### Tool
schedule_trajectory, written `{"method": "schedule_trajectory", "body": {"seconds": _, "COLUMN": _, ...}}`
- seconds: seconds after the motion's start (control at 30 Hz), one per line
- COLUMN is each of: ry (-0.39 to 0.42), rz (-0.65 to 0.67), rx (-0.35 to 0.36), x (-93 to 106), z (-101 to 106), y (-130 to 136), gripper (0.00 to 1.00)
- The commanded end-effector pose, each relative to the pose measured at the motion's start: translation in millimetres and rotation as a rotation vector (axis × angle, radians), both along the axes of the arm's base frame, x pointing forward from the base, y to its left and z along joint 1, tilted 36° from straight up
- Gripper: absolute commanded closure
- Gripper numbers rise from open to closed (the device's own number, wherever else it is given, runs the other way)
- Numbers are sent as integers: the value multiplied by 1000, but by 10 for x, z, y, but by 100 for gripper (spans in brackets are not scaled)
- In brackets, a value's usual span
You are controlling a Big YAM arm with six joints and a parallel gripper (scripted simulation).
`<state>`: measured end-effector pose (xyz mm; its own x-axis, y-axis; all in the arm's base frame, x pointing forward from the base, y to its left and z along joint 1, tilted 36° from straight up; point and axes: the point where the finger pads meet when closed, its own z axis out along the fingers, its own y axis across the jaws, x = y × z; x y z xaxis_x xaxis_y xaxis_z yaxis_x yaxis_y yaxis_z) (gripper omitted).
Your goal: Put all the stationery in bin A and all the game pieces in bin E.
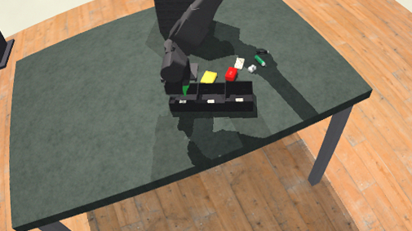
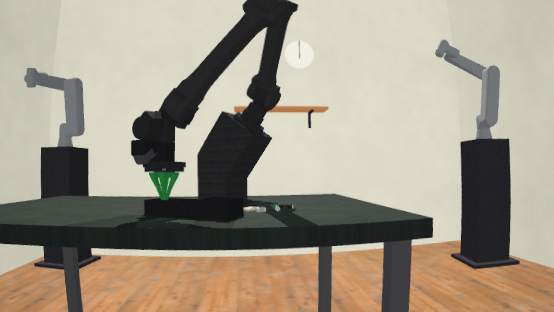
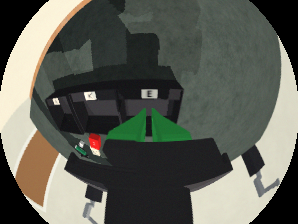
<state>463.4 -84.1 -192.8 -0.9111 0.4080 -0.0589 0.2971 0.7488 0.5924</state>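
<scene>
Gripper [image 2: 163, 196]: green jaws nearly closed, nothing visible between them, hanging over the bin row's [image 1: 241, 105] E-labelled end compartment.

Unsorted, from the row: yellow block [image 1: 208, 76] and red block [image 1: 231, 73] at twelve o'clock; white pieces [image 1: 239, 63] and green marker [image 1: 259, 59] at one o'clock.

Risk, judged: descending fingertips may catch the bin wall and shove the row.

- A dark green table [image 1: 84, 158] on grey legs stands on a wooden plank floor [image 1: 389, 142].
- A round white wall clock [image 2: 299, 54] hangs above a wooden shelf [image 2: 290, 108].
- Black pedestals [image 2: 484, 200] flank the table.
</scene>
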Motion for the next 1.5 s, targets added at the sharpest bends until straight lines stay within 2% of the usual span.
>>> {"method": "schedule_trajectory", "body": {"seconds": 0.0, "ry": -8, "rz": -17, "rx": -3, "x": -32, "z": 108, "y": -137, "gripper": 92}}
{"method": "schedule_trajectory", "body": {"seconds": 0.17, "ry": -12, "rz": -17, "rx": -4, "x": -41, "z": 179, "y": -176, "gripper": 92}}
{"method": "schedule_trajectory", "body": {"seconds": 0.43, "ry": -13, "rz": -16, "rx": -4, "x": -138, "z": 436, "y": -339, "gripper": 92}}
{"method": "schedule_trajectory", "body": {"seconds": 0.53, "ry": -8, "rz": -16, "rx": -2, "x": -153, "z": 413, "y": -332, "gripper": 92}}
{"method": "schedule_trajectory", "body": {"seconds": 0.57, "ry": 21, "rz": 11, "rx": 13, "x": -209, "z": 274, "y": -165, "gripper": 92}}
{"method": "schedule_trajectory", "body": {"seconds": 0.6, "ry": 22, "rz": 20, "rx": 12, "x": -203, "z": 273, "y": -121, "gripper": 92}}
{"method": "schedule_trajectory", "body": {"seconds": 0.7, "ry": 19, "rz": 4, "rx": 11, "x": -205, "z": 268, "y": -173, "gripper": 92}}
{"method": "schedule_trajectory", "body": {"seconds": 0.73, "ry": 2, "rz": -1, "rx": 3, "x": -158, "z": 342, "y": -216, "gripper": 92}}
{"method": "schedule_trajectory", "body": {"seconds": 0.77, "ry": -18, "rz": 3, "rx": -6, "x": -60, "z": 458, "y": -141, "gripper": 92}}
{"method": "schedule_trajectory", "body": {"seconds": 1.0, "ry": -22, "rz": 3, "rx": -9, "x": 46, "z": 663, "y": 120, "gripper": 92}}
{"method": "schedule_trajectory", "body": {"seconds": 1.07, "ry": -22, "rz": 3, "rx": -9, "x": 46, "z": 663, "y": 120, "gripper": 92}}
{"method": "schedule_trajectory", "body": {"seconds": 1.37, "ry": -22, "rz": 2, "rx": -7, "x": 168, "z": 928, "y": 464, "gripper": 92}}
{"method": "schedule_trajectory", "body": {"seconds": 1.43, "ry": -22, "rz": 2, "rx": -7, "x": 169, "z": 930, "y": 468, "gripper": 92}}
{"method": "schedule_trajectory", "body": {"seconds": 1.47, "ry": -6, "rz": -3, "rx": -2, "x": 127, "z": 851, "y": 455, "gripper": 92}}
